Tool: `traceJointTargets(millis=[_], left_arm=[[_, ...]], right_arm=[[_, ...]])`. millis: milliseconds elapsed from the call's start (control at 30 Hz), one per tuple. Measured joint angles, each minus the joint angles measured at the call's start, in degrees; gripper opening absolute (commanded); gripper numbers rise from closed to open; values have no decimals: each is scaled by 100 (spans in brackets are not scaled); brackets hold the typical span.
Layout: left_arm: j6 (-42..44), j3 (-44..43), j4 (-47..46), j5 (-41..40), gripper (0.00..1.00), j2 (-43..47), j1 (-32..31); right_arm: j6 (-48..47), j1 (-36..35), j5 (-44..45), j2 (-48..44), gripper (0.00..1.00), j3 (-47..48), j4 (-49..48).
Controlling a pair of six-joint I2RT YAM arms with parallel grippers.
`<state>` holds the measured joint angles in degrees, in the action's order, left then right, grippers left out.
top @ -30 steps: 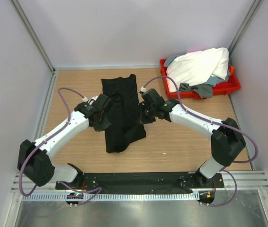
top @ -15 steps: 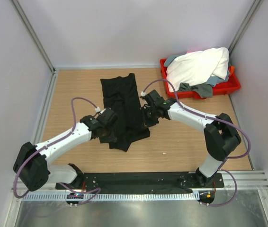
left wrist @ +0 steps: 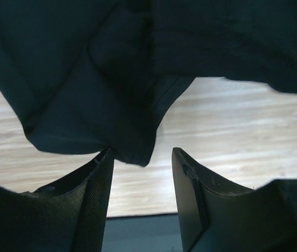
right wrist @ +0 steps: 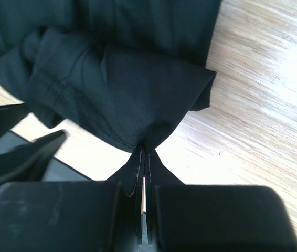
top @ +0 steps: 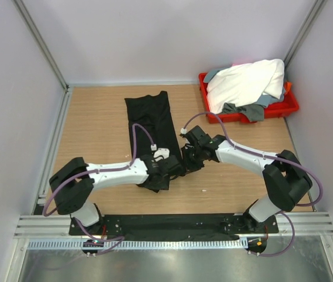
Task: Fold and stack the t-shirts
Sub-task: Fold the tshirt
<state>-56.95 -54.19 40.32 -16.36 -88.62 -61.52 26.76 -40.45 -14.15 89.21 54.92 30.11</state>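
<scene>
A lab robot cell: white panel walls (top: pixel 172 35), aluminium frame posts (top: pixel 40 42).

You see matt, fine-knit cloth in the black t-shirt (right wrist: pixel 117 89), smooth, faintly glossy wood on the table (right wrist: pixel 264 105), and smooth plastic in the far-right corner's red tray (top: pixel 281 110).

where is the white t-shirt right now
In the top view the white t-shirt lies heaped in the red tray at the far right corner of the table, on top of a grey t-shirt, well apart from the black t-shirt.
</scene>
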Motion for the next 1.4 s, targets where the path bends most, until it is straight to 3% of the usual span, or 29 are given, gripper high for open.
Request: traceJointTargets(millis=[300,500,800,867,1167,1400], left_arm=[[-374,-1360,1165,-1172,47,-1296,-664],[-691,-1499,1873,-1578,38,-1504,-841],[-846,-1458,2081,-1770,12,-1537,-855],[-855,-1453,2081,-1773,0,-1545,-855],[-1054,-1499,2524,-1860,0,-1475,-1014],[-1606,-1403,2883,-1683,0,-535,-1552]], right_arm=[[13,0,-2,-238,1,-17,-61],[13,0,-4,-238,1,-55,-81],[13,0,-15,-240,2,-120,-136],[15,0,-15,-240,2,-120,-140],[57,-81,-11,-542,1,-332,-92],[396,-903,271,-1298,2,-612,28]])
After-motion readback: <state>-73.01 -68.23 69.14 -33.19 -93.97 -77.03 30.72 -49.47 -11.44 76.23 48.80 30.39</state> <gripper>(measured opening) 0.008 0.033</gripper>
